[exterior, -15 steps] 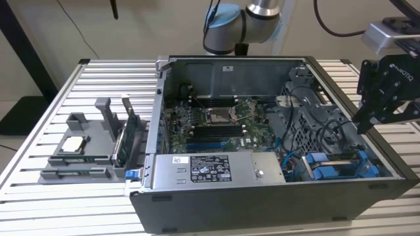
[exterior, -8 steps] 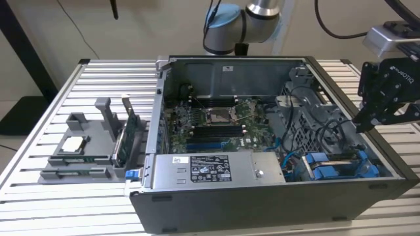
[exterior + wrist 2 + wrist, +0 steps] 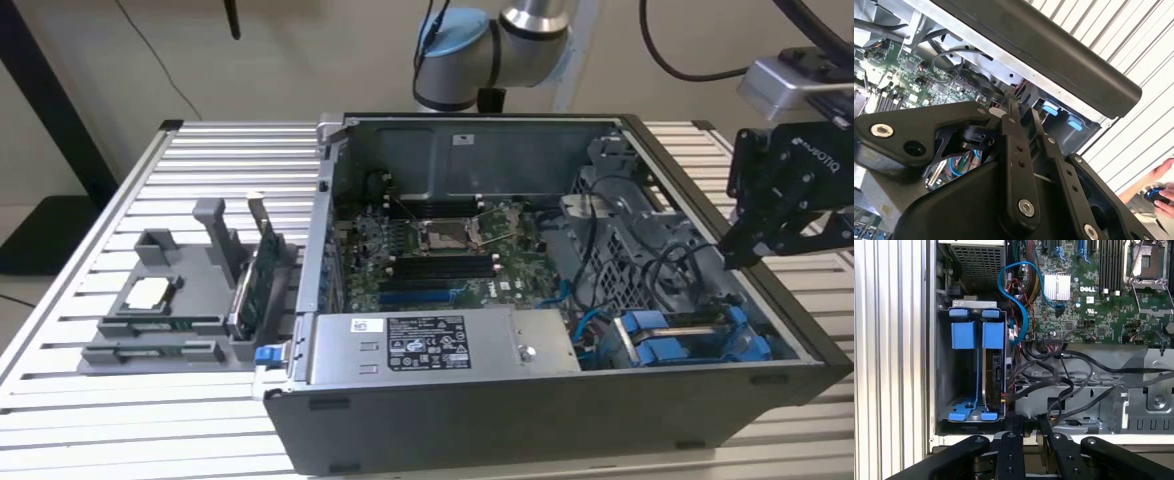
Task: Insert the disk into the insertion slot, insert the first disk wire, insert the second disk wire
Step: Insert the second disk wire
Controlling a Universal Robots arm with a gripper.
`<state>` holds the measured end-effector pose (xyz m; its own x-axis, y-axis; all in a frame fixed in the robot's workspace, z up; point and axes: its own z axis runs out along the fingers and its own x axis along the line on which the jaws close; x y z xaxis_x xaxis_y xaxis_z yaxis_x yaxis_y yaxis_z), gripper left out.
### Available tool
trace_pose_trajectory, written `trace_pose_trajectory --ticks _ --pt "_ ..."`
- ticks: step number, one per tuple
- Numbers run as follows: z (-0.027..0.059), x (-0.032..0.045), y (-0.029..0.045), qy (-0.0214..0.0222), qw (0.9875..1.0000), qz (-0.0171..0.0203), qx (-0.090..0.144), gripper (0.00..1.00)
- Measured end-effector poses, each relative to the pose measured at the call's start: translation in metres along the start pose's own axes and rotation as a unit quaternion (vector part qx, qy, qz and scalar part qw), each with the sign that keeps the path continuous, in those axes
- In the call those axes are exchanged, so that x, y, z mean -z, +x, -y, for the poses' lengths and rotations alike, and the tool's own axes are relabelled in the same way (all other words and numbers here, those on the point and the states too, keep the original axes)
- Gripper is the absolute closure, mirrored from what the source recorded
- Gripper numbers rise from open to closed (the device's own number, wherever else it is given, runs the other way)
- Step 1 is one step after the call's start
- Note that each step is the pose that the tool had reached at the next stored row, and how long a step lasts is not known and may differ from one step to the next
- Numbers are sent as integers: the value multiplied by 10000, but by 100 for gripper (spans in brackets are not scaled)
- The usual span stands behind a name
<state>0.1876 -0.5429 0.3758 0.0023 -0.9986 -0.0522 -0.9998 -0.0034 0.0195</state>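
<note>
Fingers [image 3: 1010, 440] of the gripper [image 3: 1031, 421] stand narrowly parted in both wrist views, and we see nothing pinched between them; just ahead of the fingertips lies the insertion slot [image 3: 944, 370], a grey metal bay with blue plastic fittings; the disk [image 3: 995, 374] sits on edge inside it, in the compartment nearer the black cables [image 3: 1064, 382], its blue carrier tabs showing at both ends; we cannot tell whether any wire is plugged into the disk; a blue cable [image 3: 1023, 302] loops beyond the bay, between it and the green motherboard [image 3: 1094, 315], which lies farther from the gripper; in the exterior view the gripper [image 3: 781, 238] hangs above the computer case [image 3: 534, 425] at its edge toward the exterior view's right, apart from everything inside; the grey power-supply box [image 3: 427, 345] lies well away, toward the exterior view's left; beyond the case wall, in the second wrist view, we see a person's hand [image 3: 1160, 192] over the slatted table [image 3: 1134, 65].
</note>
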Motion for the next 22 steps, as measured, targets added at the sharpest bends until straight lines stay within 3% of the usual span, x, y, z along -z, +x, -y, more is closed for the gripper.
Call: trace_pose_trajectory --ticks 22 --pt "14 -20 -4 0 10000 -3 8 76"
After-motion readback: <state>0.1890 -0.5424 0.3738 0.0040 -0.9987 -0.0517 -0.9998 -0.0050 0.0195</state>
